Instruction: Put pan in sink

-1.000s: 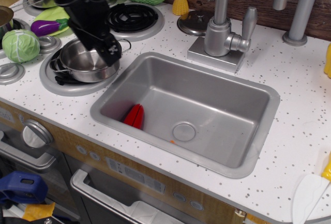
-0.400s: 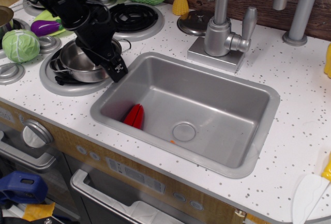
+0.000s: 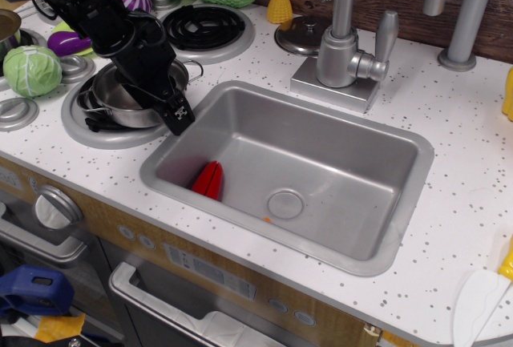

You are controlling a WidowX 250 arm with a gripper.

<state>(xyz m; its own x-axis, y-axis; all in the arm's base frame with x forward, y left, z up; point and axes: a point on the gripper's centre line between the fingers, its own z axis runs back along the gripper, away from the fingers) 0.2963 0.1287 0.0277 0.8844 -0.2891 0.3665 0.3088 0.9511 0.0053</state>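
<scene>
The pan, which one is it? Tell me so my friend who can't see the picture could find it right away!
Start at the big grey sink in the white counter, then look just left of it to the nearest stove burner. The pan sits on that burner, partly under the robot's black hand. It is the shallow, shiny steel bowl shape with a small loop handle, unlike the flat knobbed lid beside the faucet.

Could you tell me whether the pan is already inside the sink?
No, the pan sits on the stove burner to the left of the sink, partly covered by the gripper, and the basin holds only a red object.
</scene>
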